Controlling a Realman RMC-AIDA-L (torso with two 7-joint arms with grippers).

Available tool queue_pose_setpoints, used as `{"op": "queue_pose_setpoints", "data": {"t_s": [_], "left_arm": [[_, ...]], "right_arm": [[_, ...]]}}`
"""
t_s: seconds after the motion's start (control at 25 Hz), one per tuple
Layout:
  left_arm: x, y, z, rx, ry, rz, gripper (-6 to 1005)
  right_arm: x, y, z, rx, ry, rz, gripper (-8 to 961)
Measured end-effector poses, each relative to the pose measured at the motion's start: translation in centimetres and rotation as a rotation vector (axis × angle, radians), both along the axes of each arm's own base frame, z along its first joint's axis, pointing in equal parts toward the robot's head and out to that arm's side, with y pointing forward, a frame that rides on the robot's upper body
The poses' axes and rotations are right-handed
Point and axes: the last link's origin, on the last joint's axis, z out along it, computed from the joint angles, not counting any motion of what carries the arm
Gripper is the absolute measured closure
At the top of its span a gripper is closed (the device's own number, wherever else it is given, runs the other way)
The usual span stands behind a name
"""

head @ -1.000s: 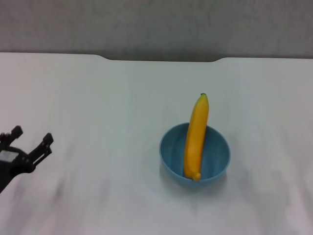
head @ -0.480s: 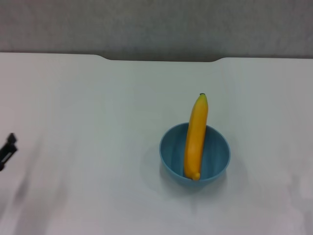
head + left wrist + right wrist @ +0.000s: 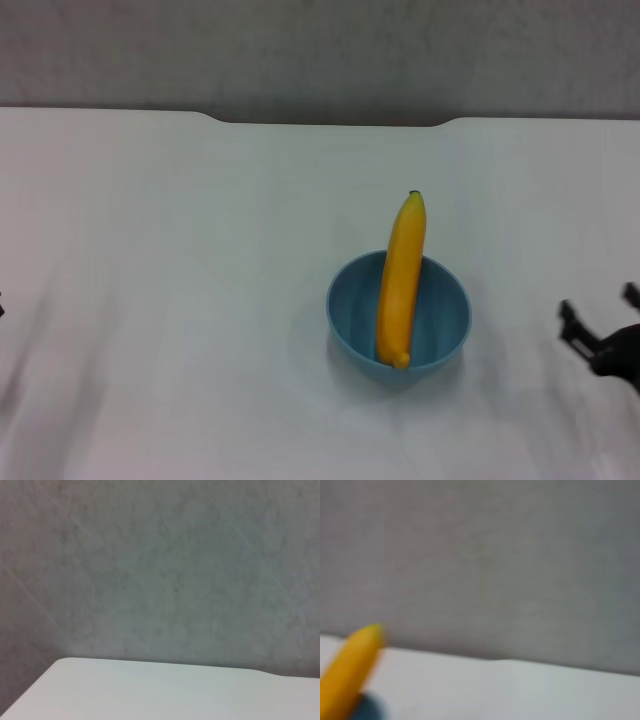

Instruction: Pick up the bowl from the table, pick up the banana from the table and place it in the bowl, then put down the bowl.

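The light-blue bowl (image 3: 398, 316) stands upright on the white table (image 3: 200, 250), right of centre. The yellow banana (image 3: 401, 278) leans inside it, one end on the bowl's bottom and its dark stem tip poking up over the far rim. My right gripper (image 3: 598, 306) is open and empty at the right edge, low over the table, apart from the bowl. Only a dark sliver of my left gripper (image 3: 1, 307) shows at the left edge. The right wrist view shows the banana's tip (image 3: 355, 665) and a bit of the bowl (image 3: 367, 711).
The table's notched far edge (image 3: 330, 122) meets a grey wall (image 3: 320, 50). The left wrist view shows only a table corner (image 3: 150, 690) and the wall.
My left gripper has drawn back to the left, almost out of the head view. My right gripper has come into view at the right edge. Bowl and banana have not moved.
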Motion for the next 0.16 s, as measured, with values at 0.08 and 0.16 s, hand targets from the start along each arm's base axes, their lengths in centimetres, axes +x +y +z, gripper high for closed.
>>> {"op": "queue_pose_setpoints", "data": {"t_s": [0.08, 0.16], "left_arm": [[-0.12, -0.01, 0.15, 0.011, -0.006, 0.009, 108], [-0.38, -0.07, 0.52, 0.042, -0.024, 0.028, 108]], "right_arm": [[-0.31, 0.06, -0.71, -0.051, -0.020, 0.021, 69], [-0.52, 0.19, -1.10, -0.078, -0.036, 0.034, 69]]}}
